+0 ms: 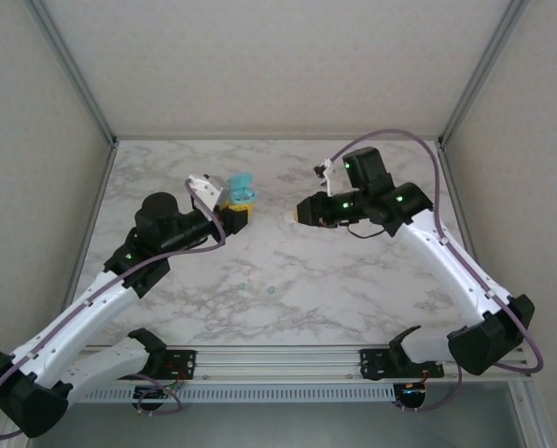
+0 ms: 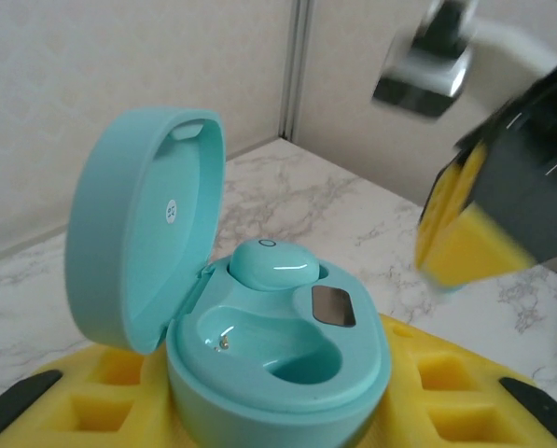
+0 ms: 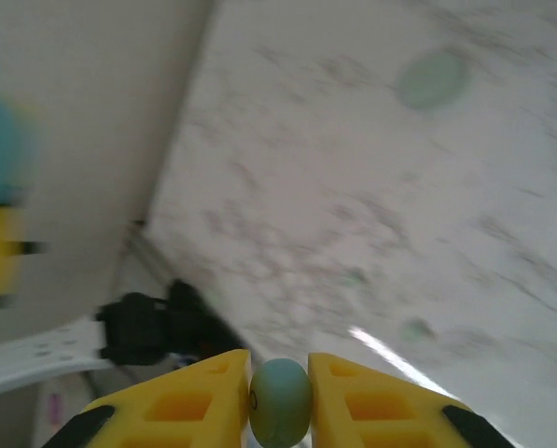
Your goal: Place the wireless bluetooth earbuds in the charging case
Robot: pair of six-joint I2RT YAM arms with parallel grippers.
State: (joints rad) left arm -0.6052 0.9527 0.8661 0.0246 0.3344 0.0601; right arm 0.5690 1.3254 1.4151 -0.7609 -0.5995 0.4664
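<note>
**A:** Top view first. What are the arms holding?

**B:** The left gripper (image 1: 235, 217) is clamped on the base of the teal charging case (image 1: 243, 189), which stands up just past its fingertips. The right gripper (image 1: 299, 214) faces it over the marble table (image 1: 353, 299), well apart. Its fingers look closed, but what they hold is too small to tell here.

**A:** Left wrist?

**B:** Yellow fingers (image 2: 101, 401) press against both sides of the case. The lid (image 2: 143, 224) is swung up on the left finger's side. A teal earbud (image 2: 273, 264) sits in the socket farther from the fingers, and the nearer socket lies bare. The right gripper is a blur beyond the right finger.

**A:** Right wrist?

**B:** A blurred view. The two yellow fingers (image 3: 194, 401) pinch a mint-green earbud (image 3: 280, 401) between their tips. The case is a teal smear far off to the left finger's side.
</note>
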